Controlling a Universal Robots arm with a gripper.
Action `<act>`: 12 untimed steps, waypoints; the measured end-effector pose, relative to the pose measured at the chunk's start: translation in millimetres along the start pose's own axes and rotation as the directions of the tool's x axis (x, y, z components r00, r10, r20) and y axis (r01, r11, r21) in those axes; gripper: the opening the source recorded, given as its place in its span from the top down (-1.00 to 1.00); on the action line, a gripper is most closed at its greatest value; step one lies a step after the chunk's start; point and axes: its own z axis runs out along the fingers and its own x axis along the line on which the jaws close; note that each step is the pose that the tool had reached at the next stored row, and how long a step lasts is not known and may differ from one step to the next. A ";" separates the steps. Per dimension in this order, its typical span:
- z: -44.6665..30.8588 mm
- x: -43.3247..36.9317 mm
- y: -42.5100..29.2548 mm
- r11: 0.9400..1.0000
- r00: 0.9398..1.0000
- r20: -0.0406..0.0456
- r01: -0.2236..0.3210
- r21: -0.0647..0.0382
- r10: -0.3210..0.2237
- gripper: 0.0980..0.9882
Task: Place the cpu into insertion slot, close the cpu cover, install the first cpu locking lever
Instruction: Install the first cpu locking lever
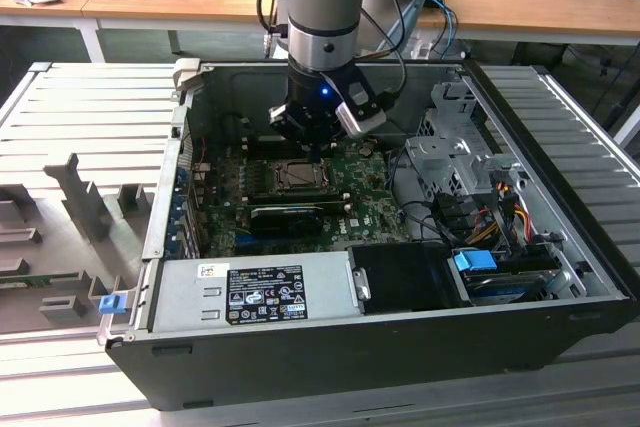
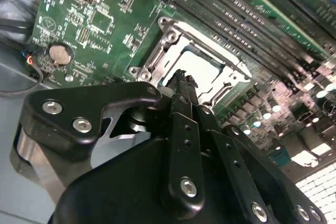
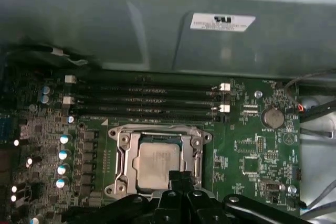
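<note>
**A:** Where is the cpu (image 3: 155,164) now?

**B:** I see it lying flat inside the slot (image 3: 122,145), directly in front of my gripper (image 3: 179,177) tips. The gripper carries nothing. Its two fingers (image 2: 181,80) are pressed together, clenched on empty air, just above the near edge of the socket.

**A:** And the cover (image 3: 195,142)?

**B:** It looks folded down already. The silver frame lies around the chip, and the pale face shows through the cut-out centre. So I judge the first two steps as done.

**A:** What about the lever?

**B:** This part I cannot confirm. In the second wrist view the fingertips stand right at the socket rim (image 2: 165,38), where a lever would run, but the thin wire I cannot make out clearly. I believe the locking is the step in hand, not finished.

**A:** The arm position?

**B:** In the exterior view, the gripper (image 1: 318,147) hangs straight down over the board (image 1: 365,209), inside the case (image 1: 560,137).
</note>
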 end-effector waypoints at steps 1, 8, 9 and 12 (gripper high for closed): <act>-1.4 0.0 -0.7 1.000 1.000 0.000 0.000 0.000 0.000 0.98; -6.8 0.6 -14.6 1.000 1.000 0.000 0.000 0.000 0.000 0.98; -7.0 0.7 -17.4 1.000 1.000 0.000 0.000 0.000 0.000 0.98; -6.9 1.1 -25.8 1.000 1.000 -0.006 -0.001 -0.001 0.001 0.98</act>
